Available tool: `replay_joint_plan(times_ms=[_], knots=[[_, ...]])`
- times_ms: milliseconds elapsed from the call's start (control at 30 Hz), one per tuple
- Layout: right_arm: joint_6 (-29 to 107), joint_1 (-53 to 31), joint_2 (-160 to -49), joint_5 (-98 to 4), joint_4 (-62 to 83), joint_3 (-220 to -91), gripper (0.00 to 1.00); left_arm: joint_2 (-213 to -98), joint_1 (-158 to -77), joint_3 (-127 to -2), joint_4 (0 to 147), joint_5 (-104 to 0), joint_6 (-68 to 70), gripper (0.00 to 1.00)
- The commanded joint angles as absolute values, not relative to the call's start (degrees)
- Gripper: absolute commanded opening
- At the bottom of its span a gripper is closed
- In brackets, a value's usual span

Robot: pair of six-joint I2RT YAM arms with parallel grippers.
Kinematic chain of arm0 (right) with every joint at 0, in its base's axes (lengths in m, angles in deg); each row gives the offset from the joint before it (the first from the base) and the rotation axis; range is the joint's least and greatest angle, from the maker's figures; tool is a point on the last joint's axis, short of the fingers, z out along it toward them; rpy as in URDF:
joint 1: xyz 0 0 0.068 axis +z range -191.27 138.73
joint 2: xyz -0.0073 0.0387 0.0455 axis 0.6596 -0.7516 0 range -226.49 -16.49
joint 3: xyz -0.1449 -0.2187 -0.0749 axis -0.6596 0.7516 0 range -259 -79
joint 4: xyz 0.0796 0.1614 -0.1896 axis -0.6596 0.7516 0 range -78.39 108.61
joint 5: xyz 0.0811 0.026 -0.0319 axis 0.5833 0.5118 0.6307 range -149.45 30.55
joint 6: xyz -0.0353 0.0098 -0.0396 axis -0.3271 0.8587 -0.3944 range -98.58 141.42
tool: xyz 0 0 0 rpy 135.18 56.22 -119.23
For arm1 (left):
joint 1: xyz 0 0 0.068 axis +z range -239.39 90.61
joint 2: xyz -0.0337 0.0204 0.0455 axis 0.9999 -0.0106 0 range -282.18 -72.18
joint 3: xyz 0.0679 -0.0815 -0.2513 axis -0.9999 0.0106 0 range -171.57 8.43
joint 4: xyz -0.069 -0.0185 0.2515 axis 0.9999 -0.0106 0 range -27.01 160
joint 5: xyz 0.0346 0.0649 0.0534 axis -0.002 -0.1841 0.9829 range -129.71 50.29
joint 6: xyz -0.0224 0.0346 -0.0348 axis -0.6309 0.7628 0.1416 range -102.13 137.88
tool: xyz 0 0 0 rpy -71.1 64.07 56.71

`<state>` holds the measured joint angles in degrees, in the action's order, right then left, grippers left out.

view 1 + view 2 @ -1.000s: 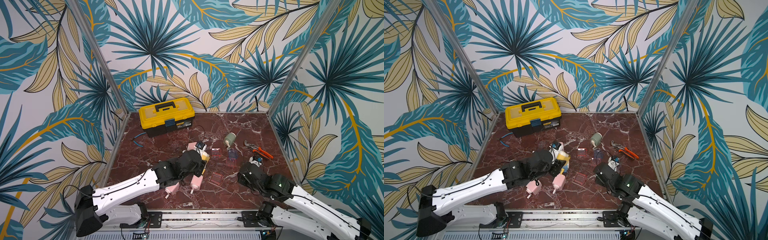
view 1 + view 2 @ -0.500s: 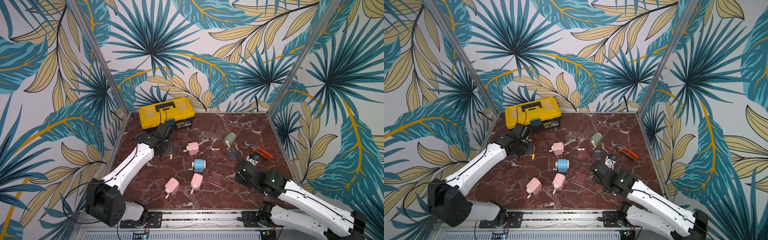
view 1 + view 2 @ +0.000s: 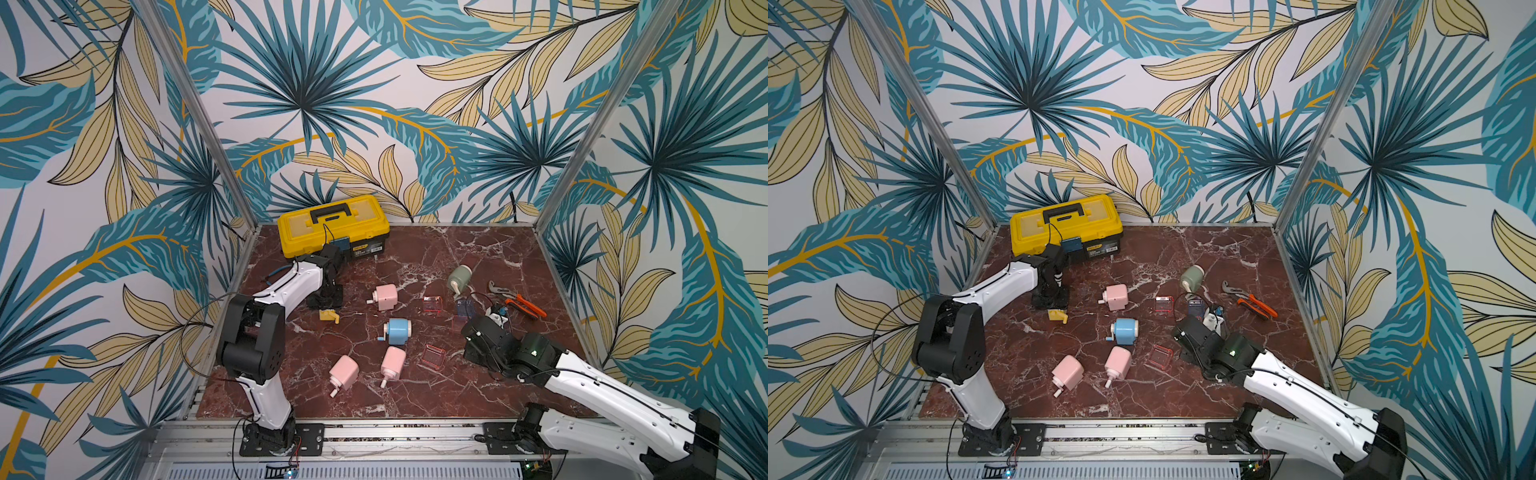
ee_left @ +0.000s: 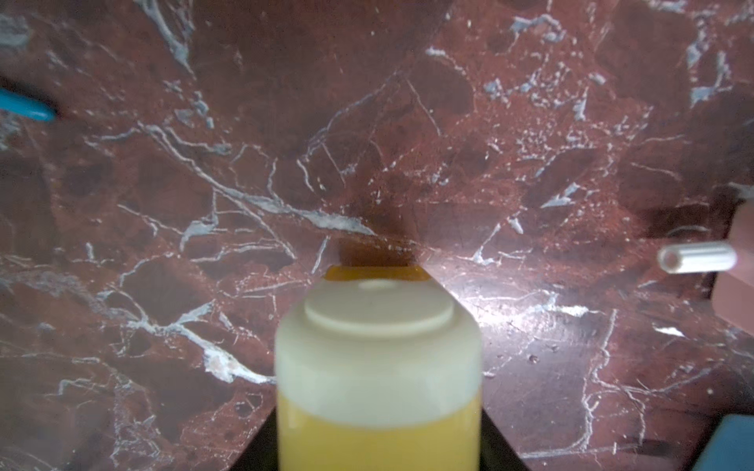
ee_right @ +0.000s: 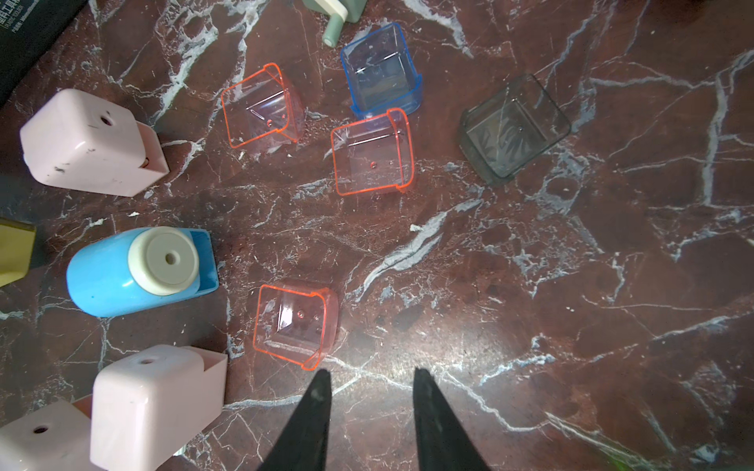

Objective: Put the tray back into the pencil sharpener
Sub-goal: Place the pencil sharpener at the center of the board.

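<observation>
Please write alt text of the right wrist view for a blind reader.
The right gripper, open, empty, hangs over a marble table near an orange tray. Beyond lie two more orange trays, a blue tray, a grey tray, pink sharpeners and a blue sharpener.

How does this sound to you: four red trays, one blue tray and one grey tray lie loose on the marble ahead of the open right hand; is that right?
Not quite: the right wrist view shows three red trays, not four. One blue tray and one grey tray do lie loose on the marble ahead of the open right hand.
</observation>
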<state>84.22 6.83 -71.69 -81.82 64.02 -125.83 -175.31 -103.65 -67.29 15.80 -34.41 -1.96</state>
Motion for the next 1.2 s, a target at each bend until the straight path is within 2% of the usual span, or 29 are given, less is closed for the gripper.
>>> replay_joint_plan(times_ms=[0,133,433,600,800,933,1033,1167], knots=[[83.5,6.5,-72.0,-81.5,63.7,-126.5,0.36,-176.2,-102.4,-69.5,16.9,-34.5,-0.6,0.13],[83.5,6.5,-72.4,-81.2,63.4,-126.4,0.36,-176.8,-101.4,-69.2,20.2,-35.9,-0.9,0.17],[83.5,6.3,-72.9,-80.5,63.2,-126.5,0.36,-176.4,-100.1,-66.0,26.4,-39.9,-1.1,0.41],[83.3,6.3,-73.1,-80.3,63.4,-126.8,0.37,-176.9,-99.8,-64.8,27.3,-39.2,-0.9,0.49],[83.1,6.2,-73.2,-79.8,63.3,-127.0,0.41,-176.6,-99.8,-64.3,27.4,-38.5,-0.3,0.72],[82.9,6.2,-73.2,-79.3,63.3,-126.9,0.43,-175.3,-99.8,-64.1,27.3,-38.5,0.2,0.83],[82.6,6.2,-73.0,-79.3,63.5,-126.9,0.44,-173.2,-99.8,-63.9,27.4,-38.7,0.4,0.87],[82.2,6.2,-72.9,-79.2,63.6,-126.9,0.45,-171.9,-99.8,-63.6,27.3,-39.0,0.8,0.87]])
